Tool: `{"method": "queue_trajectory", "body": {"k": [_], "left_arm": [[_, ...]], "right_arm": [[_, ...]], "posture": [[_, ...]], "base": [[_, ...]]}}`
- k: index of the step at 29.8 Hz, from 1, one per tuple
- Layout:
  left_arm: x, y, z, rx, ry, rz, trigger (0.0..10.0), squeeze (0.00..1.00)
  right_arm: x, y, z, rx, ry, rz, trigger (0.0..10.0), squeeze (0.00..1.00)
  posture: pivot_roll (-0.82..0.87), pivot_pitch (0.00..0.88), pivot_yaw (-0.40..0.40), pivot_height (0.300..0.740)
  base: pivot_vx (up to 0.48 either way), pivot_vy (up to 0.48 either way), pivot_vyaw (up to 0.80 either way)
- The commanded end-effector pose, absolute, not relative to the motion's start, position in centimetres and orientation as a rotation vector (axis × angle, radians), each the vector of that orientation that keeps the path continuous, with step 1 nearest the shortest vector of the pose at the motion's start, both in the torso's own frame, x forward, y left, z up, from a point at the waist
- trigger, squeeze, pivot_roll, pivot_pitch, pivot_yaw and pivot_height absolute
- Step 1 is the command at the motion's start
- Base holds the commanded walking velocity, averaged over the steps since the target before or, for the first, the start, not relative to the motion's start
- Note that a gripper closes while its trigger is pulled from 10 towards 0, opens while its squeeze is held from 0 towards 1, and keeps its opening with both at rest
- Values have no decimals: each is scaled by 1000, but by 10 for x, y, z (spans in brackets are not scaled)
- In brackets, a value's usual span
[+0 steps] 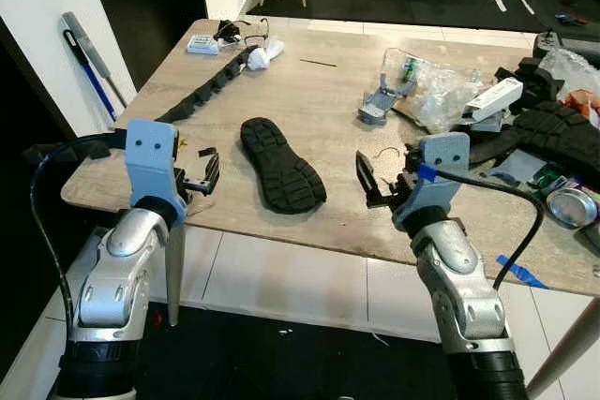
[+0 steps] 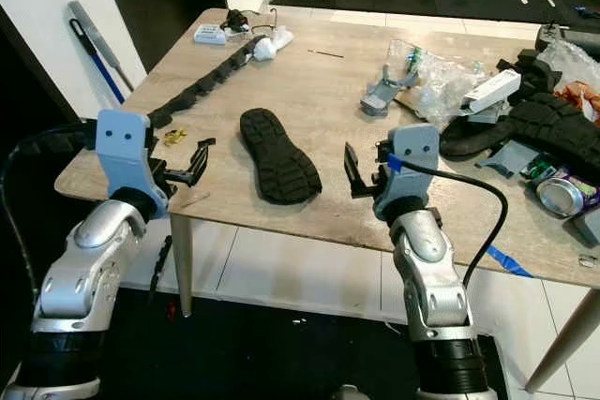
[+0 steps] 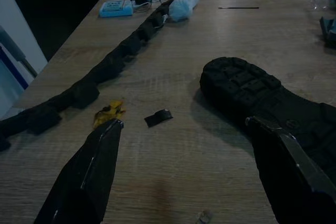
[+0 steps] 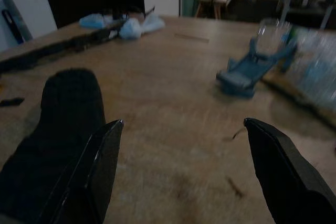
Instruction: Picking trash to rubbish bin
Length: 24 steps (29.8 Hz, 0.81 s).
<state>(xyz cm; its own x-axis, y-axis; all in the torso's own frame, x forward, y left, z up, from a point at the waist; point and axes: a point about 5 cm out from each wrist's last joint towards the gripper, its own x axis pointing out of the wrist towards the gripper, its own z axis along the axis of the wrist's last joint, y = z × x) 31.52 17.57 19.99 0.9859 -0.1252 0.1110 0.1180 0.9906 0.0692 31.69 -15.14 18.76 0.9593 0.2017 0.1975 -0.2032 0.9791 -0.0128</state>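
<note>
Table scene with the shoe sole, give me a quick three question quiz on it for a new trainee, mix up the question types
1. True or false: the black shoe sole lies on the table between the left gripper and the right gripper.
2. The small yellow scrap lies beside: A) the segmented black strip B) the soda can C) the clear plastic bag
3. Fill in: both grippers' fingers are ____.

Key: 1 true; 2 A; 3 open.

Two black soles (image 1: 281, 165), one long black strip (image 1: 208, 87), one yellow scrap (image 3: 108, 113), one small black chip (image 3: 158, 117), one blue box (image 1: 202, 44), one can (image 1: 571, 205) and two end effectors over one counter (image 1: 328, 100).
</note>
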Motion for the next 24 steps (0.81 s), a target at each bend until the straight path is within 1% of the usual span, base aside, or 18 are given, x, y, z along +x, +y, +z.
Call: {"method": "queue_trajectory", "body": {"k": [1,3,6,9,10,11,13,17,20,24], "left_arm": [[315,174,192,66,-91,-122,10000,0],[316,174,192,71,-90,-118,10000,0],[316,177,182,63,-87,-70,10000,0],[315,180,180,60,-92,-48,10000,0],[310,191,182,43,-123,2,10000,0],[310,191,182,43,-123,2,10000,0],[306,202,182,40,-141,28,10000,0],[291,217,172,52,-133,31,10000,0],[286,221,169,44,-130,29,10000,0],[269,216,160,3,-139,-42,10000,0]], "right_arm": [[316,-151,181,22,-169,214,10000,0],[316,-149,179,26,-159,227,10000,0],[313,-138,173,-5,-146,278,10000,0],[311,-137,173,-17,-156,282,10000,0],[307,-147,175,-14,-181,241,10000,0],[307,-147,175,-14,-181,241,10000,0],[303,-158,175,-15,-198,192,10000,0],[285,-173,169,-16,-206,154,10000,0],[278,-173,167,-9,-202,165,10000,0],[245,-174,154,8,-181,204,10000,0]], "posture": [[35,158,26,740],[35,158,26,740],[31,158,21,740],[31,158,21,740],[23,154,20,740],[23,154,20,740],[24,150,21,740],[16,146,21,740],[14,144,20,740],[13,136,16,740]], "base": [[0,0,0],[0,0,0],[0,0,0],[0,0,0],[0,0,0],[0,0,0],[0,0,0],[0,0,0],[0,0,0],[0,0,0]]}}
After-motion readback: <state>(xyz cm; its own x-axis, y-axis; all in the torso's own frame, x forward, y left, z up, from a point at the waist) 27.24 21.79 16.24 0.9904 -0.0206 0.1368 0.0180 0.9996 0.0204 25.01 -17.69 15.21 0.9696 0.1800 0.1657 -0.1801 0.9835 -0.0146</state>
